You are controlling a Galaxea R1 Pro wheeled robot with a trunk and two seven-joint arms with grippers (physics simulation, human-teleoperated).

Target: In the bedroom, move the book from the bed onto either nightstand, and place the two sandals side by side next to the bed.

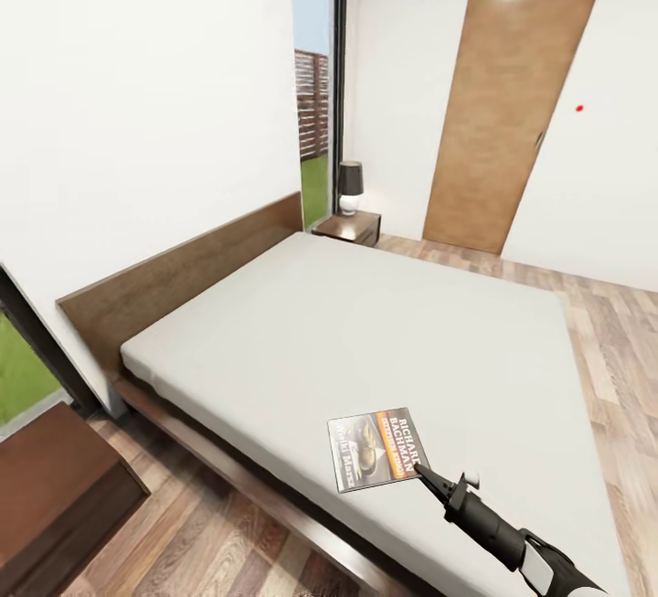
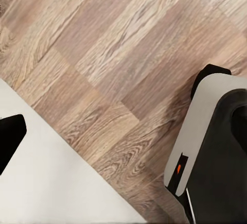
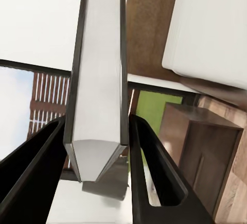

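The book (image 1: pixel 370 449), dark-covered with an orange picture and white lettering, is held up in my right gripper, above the near part of the bed (image 1: pixel 366 341), with its light-grey mattress. My right gripper (image 1: pixel 422 471) reaches in from the lower right and meets the book's near corner. In the right wrist view the book (image 3: pixel 100 80) appears edge-on as a pale slab, pressed between the two black fingers (image 3: pixel 154 177). One nightstand (image 1: pixel 55 487) stands at the lower left by the headboard; a second nightstand (image 1: pixel 352 228) is at the bed's far side. The sandals are out of view.
A dark-shaded lamp (image 1: pixel 350 186) stands on the far nightstand beside a tall window (image 1: pixel 315 85). A brown door (image 1: pixel 512 112) is in the far wall. The left wrist view looks down at wood-plank floor (image 2: pixel 113 44) and my own base (image 2: pixel 216 152).
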